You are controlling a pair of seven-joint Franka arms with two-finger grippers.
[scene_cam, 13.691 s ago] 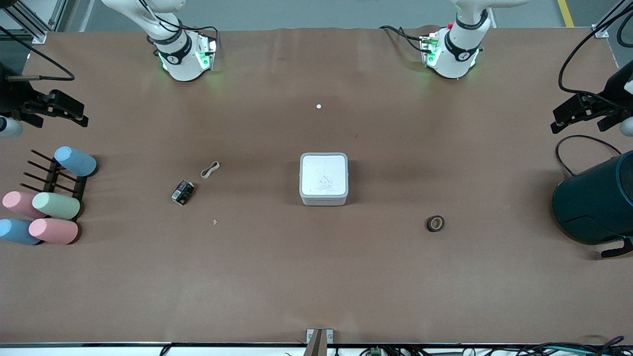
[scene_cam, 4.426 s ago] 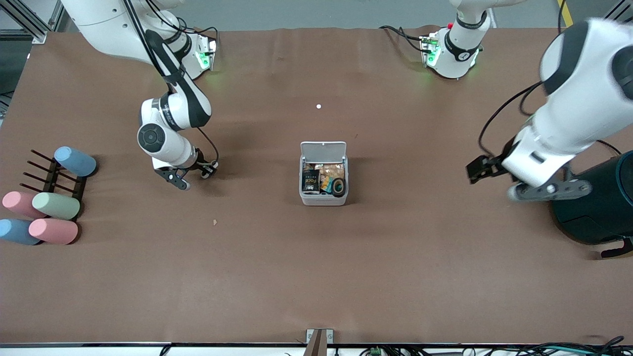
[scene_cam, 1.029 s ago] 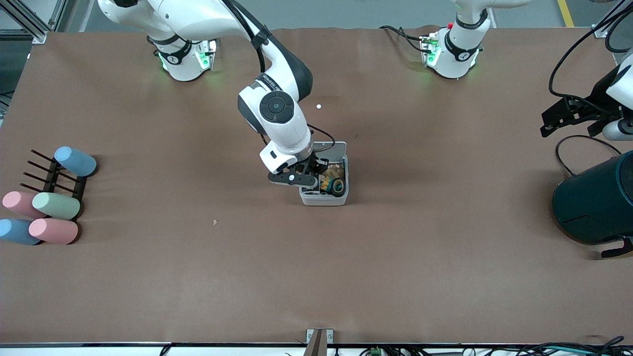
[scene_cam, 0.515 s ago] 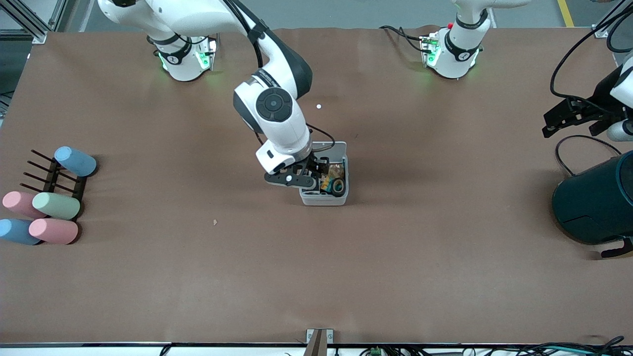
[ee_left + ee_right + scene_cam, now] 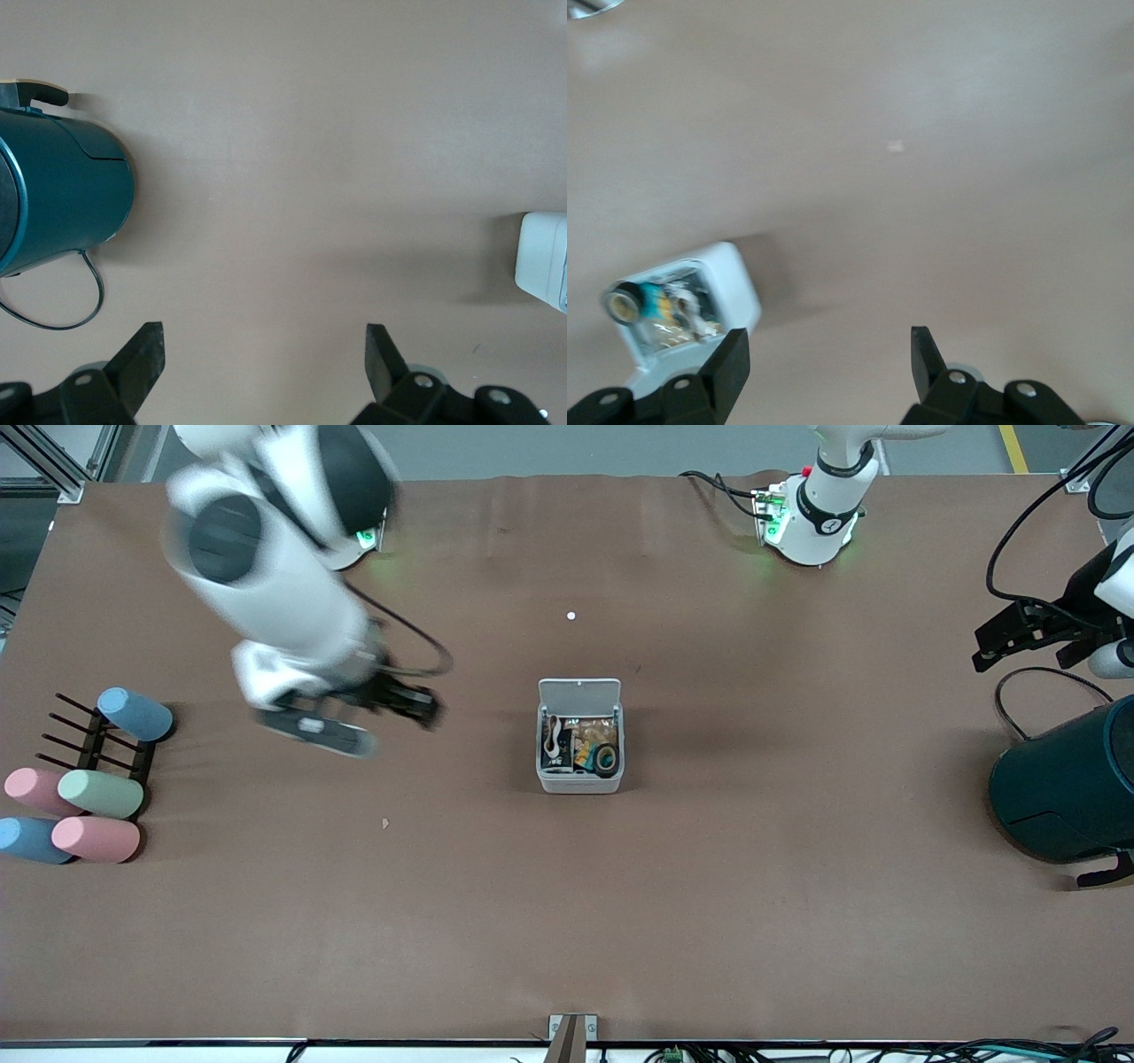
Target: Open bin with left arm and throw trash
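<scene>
The white bin (image 5: 580, 779) stands mid-table with its lid (image 5: 578, 691) raised. Inside lie the black wrapper (image 5: 556, 758), the beige rubber band (image 5: 553, 735) and the dark tape ring (image 5: 606, 759). My right gripper (image 5: 423, 708) is open and empty, in the air over bare table toward the right arm's end from the bin. Its wrist view shows its open fingers (image 5: 731, 363), the bin (image 5: 735, 283) and the tape ring (image 5: 622, 305). My left gripper (image 5: 982, 648) waits open above the left arm's end of the table. Its wrist view shows the bin's edge (image 5: 542, 266).
A large dark teal round container (image 5: 1067, 788) lies at the left arm's end, also in the left wrist view (image 5: 62, 199). Pastel cylinders (image 5: 99, 793) lie on a black rack (image 5: 80, 735) at the right arm's end. A small scrap (image 5: 385, 824) lies on the brown table.
My right arm has swung away from over the bin toward the right arm's end, its gripper empty. The rubber band now lies in the bin. The left arm has not moved.
</scene>
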